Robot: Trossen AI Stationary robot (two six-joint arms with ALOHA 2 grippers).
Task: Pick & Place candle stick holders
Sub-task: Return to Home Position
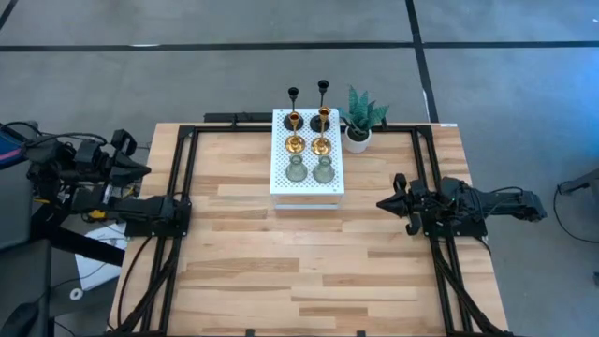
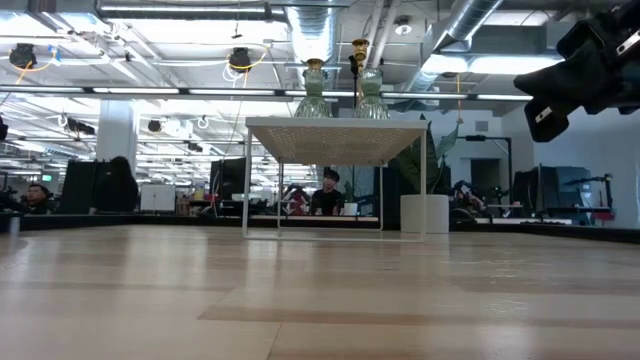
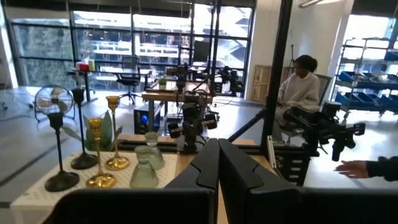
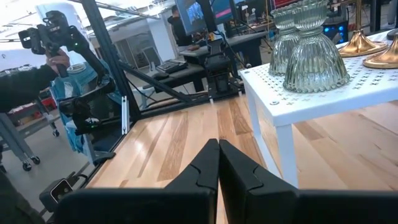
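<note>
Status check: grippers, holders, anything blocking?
Left gripper shut, empty, left side of table. Right gripper shut, empty, right side. Six candle stick holders upright on white shelf. Nothing in the way.

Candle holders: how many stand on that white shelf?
6, all on the white shelf: black pair at the plant end, gold pair mid-shelf, green glass pair at the other end.

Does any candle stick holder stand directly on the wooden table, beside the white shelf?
No, in the high view all six candle stick holders stand in pairs on the white shelf.
</note>
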